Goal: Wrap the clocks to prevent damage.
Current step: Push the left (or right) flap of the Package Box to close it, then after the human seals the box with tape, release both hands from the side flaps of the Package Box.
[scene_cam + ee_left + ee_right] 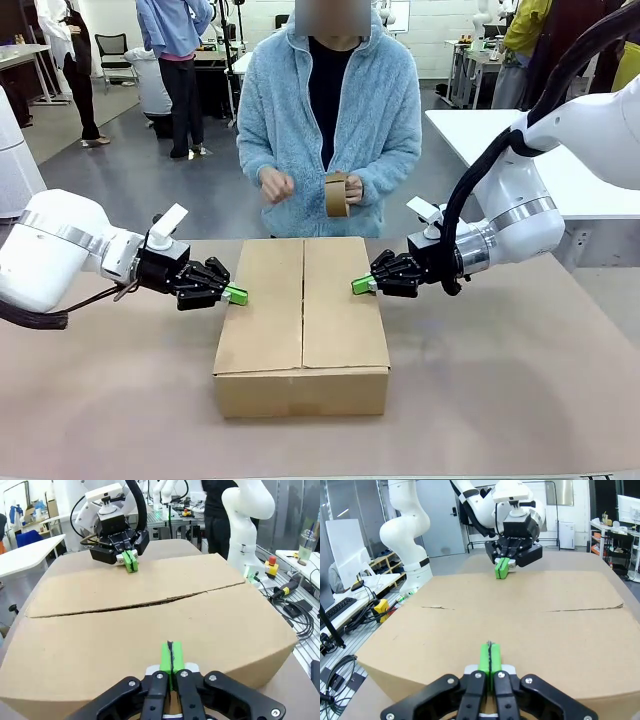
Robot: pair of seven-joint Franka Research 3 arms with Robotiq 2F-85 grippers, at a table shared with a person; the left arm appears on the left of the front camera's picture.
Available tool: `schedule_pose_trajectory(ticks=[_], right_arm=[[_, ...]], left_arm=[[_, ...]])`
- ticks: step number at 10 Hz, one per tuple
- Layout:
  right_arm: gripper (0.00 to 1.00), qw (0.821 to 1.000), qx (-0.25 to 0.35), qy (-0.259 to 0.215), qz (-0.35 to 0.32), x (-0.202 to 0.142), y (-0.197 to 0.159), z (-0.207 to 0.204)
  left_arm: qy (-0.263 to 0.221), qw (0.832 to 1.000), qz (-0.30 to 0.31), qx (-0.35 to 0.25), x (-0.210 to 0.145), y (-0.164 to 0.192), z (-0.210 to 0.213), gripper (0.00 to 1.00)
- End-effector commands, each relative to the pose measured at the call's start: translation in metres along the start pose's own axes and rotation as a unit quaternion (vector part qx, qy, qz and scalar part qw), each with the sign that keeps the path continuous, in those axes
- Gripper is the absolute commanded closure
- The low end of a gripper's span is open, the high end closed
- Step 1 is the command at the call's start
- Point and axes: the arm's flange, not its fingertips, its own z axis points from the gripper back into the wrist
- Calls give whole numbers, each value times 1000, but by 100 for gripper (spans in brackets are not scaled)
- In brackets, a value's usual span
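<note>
A brown cardboard box (302, 325) lies in the middle of the table with its two top flaps closed along a centre seam. My left gripper (236, 294) is shut, its green pads pressed on the box's left top edge. My right gripper (361, 285) is shut too, its pads resting on the right top edge. In the left wrist view my left gripper (171, 656) lies on the box top (150, 625). Across the lid in the right wrist view, my left gripper faces the other arm. The clocks are hidden from view.
A person in a light blue fleece stands at the far side, holding a brown tape roll (337, 193) in one hand above the box's far end. A white table (560, 165) stands at the back right. Bare brown tabletop (520, 380) surrounds the box.
</note>
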Motion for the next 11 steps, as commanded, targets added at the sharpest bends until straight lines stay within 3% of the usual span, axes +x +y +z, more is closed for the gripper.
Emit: schedule_pose_trajectory(ticks=[1,2,3,11], right_arm=[[99,1000,-4,3,-4,-4,-1,-2],[99,1000,-4,3,-4,-4,-1,-2],[99,1000,-4,3,-4,-4,-1,-2],[99,1000,-4,3,-4,-4,-1,-2]], left_arm=[[25,1000,-19,2,-13,-6,3,99],[3,1000,-10,-8,-5,-15,13,99],[1,1000,-1,-1,1,0,1,99],[1,1000,-1,-1,1,0,1,99]])
